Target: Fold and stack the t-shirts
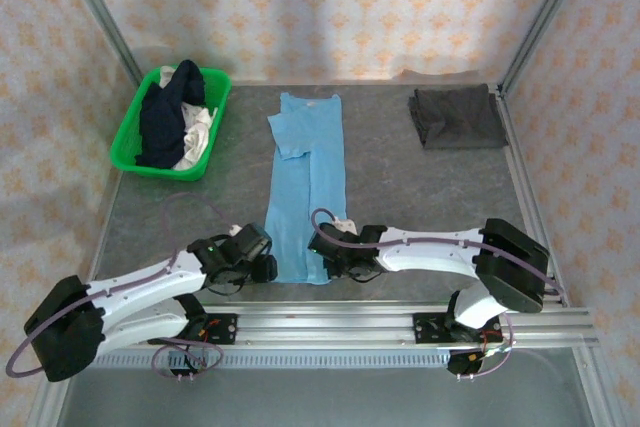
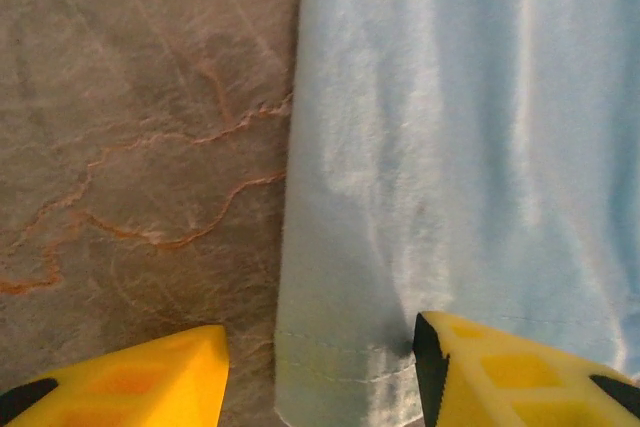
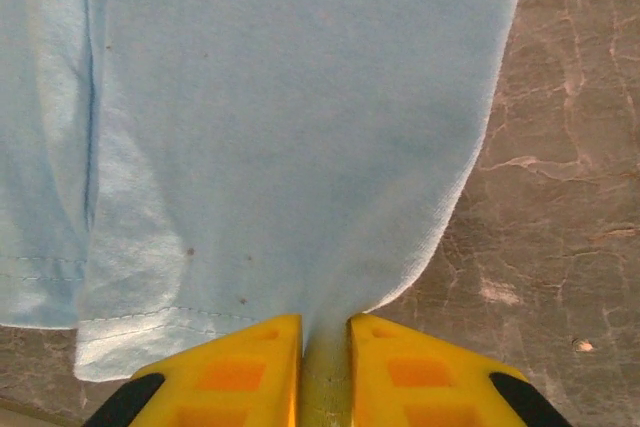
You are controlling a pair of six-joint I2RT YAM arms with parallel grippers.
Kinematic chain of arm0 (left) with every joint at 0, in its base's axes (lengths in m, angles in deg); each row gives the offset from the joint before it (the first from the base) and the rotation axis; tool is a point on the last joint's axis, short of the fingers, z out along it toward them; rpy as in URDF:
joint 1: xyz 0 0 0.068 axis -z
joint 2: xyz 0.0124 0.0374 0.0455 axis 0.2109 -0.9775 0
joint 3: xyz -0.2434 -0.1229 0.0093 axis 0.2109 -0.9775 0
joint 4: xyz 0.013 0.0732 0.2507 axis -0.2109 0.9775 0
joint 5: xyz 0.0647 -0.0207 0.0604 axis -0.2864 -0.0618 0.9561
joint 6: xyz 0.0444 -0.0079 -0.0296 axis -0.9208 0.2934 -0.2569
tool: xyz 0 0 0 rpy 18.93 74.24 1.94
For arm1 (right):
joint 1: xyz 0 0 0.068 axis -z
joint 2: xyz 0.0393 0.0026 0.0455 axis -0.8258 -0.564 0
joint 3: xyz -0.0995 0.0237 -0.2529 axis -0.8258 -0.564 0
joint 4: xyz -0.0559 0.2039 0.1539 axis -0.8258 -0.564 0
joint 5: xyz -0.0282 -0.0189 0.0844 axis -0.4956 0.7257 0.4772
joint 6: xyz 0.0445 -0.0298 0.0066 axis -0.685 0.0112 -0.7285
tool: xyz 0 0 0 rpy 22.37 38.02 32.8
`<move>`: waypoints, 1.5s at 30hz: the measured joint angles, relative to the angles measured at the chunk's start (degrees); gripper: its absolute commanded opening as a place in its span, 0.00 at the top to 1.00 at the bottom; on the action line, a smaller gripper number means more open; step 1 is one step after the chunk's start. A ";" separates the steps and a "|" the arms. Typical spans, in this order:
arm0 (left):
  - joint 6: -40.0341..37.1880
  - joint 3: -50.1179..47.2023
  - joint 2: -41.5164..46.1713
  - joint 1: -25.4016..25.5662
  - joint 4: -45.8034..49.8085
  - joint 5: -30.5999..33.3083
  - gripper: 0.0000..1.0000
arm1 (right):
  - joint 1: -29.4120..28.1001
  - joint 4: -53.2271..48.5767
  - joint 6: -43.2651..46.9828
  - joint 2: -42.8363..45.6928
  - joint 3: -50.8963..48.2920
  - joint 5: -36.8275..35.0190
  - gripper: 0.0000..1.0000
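Grey stone-look table under patterned walls carried the blue shirt, folded into a long strip running near to far at the centre. My left pincer stood with jaws apart, straddling the strip's near left corner, one finger on bare table and the other over cloth. My right pincer was clamped on the blue shirt's near right hem. A grey shirt lay folded far right. A navy shirt and a white shirt sat in the basket far left.
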 measured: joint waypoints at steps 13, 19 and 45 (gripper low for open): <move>-1.40 2.32 -1.81 0.15 -1.38 -0.96 1.00 | 1.86 -1.64 1.27 0.31 2.69 -2.40 0.84; -3.63 11.23 -2.75 -2.49 -0.63 -1.20 1.00 | 5.11 -3.67 2.91 1.31 7.45 -5.01 0.87; -6.16 3.52 4.09 -8.28 3.21 -1.20 1.00 | -1.29 5.68 -10.69 0.20 -7.19 -1.90 0.58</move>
